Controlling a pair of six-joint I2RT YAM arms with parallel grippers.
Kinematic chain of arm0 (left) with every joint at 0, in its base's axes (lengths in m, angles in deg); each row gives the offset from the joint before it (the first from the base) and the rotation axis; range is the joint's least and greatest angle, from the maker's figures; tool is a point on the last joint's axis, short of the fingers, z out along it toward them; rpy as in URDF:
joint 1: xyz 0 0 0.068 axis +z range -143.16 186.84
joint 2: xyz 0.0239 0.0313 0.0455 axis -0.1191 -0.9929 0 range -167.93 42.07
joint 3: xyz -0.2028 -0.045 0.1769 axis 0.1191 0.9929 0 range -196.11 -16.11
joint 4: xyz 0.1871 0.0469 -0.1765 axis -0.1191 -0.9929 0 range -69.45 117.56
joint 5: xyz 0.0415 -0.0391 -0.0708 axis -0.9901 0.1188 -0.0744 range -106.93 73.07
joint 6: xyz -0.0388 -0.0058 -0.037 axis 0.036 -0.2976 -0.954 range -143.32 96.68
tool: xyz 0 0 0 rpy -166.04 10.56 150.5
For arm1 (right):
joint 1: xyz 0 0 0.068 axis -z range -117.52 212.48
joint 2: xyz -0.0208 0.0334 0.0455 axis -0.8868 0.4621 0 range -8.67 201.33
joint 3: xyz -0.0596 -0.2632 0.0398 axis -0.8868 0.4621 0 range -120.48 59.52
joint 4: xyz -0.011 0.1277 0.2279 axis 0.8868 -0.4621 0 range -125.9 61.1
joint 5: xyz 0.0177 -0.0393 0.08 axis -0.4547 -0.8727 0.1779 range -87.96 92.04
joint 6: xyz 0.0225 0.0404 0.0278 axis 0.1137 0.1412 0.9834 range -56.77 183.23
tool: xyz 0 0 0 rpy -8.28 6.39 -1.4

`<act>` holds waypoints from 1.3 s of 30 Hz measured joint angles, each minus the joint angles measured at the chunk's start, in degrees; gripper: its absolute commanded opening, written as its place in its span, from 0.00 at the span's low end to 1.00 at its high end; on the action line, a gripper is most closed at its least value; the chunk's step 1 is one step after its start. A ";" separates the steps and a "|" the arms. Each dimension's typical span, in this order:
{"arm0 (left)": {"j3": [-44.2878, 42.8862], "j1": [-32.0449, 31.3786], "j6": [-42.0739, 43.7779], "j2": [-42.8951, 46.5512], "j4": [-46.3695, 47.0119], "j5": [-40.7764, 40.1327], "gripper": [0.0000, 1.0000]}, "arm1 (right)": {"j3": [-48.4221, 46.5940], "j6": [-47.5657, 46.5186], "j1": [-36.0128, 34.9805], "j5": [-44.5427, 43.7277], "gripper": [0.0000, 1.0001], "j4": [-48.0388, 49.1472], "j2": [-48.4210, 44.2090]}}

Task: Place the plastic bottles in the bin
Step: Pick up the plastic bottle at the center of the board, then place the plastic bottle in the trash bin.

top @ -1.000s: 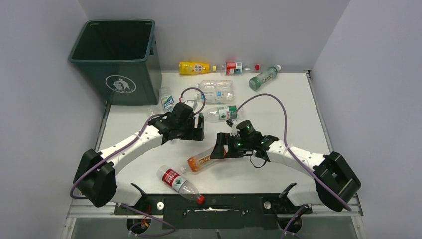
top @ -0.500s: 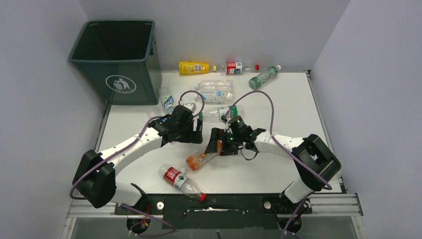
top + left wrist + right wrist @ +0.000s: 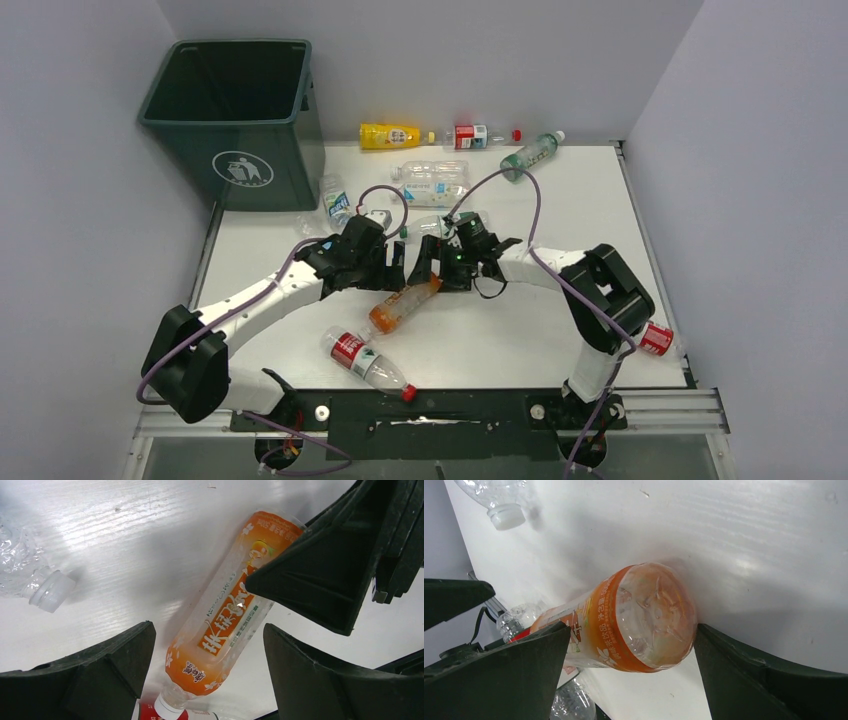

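Note:
The orange bottle lies slanted at mid-table, cap toward the front. My right gripper is open around its base end; in the right wrist view the bottle lies between both fingers. My left gripper is open just left of it; in the left wrist view its fingers straddle the bottle's neck end with gaps on both sides. The dark green bin stands at the far left corner. Several other bottles lie around.
A yellow bottle, a red-labelled one and a green one lie at the back. Clear bottles lie mid-back, one by the bin. A red-labelled bottle lies in front, another near the right base.
My right gripper has moved leftward and away from the front, down to the orange bottle's base end. The left gripper has barely shifted and now straddles the bottle.

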State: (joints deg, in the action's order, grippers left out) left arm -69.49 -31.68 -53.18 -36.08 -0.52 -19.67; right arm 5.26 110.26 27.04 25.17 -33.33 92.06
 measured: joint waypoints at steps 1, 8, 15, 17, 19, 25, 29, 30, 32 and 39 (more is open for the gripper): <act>0.17 0.00 0.00 0.00 0.11 0.00 0.79 | -0.61 0.00 0.00 -0.02 0.96 0.17 0.50; 0.59 0.00 -0.04 0.02 1.38 0.02 0.79 | -2.34 0.42 0.42 0.04 0.76 1.55 2.73; 1.03 0.00 -0.11 0.15 1.84 0.02 0.79 | -2.62 0.48 3.02 0.11 0.62 1.92 2.97; 1.20 0.00 -0.13 0.31 1.84 0.04 0.79 | -2.45 0.02 4.26 -0.72 0.61 1.40 2.38; 1.29 0.00 -0.11 0.37 1.84 0.07 0.79 | -1.79 -0.48 5.38 -1.79 0.60 0.46 0.92; 1.29 0.00 0.11 0.39 3.13 1.57 0.84 | -0.92 -3.02 7.41 -4.68 0.57 -3.26 -5.73; 1.29 0.00 0.59 0.39 4.90 3.41 0.84 | -0.92 -4.52 7.45 -5.16 0.55 -4.63 -9.60; 1.29 0.00 0.74 0.39 5.25 3.78 0.84 | -0.92 -4.72 7.48 -5.18 0.55 -4.90 -10.14; 1.29 0.00 1.20 0.39 5.66 4.48 0.84 | -0.92 -5.11 7.67 -5.11 0.54 -5.55 -11.06; 1.09 0.00 3.58 0.33 7.08 6.12 0.85 | -0.96 -6.56 7.78 -3.45 0.53 -7.15 -11.50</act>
State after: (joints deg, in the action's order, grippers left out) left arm -68.40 -31.68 -49.60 -35.75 6.56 -13.55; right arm 4.30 103.70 34.82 21.72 -40.48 80.56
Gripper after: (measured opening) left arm 0.848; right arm 0.672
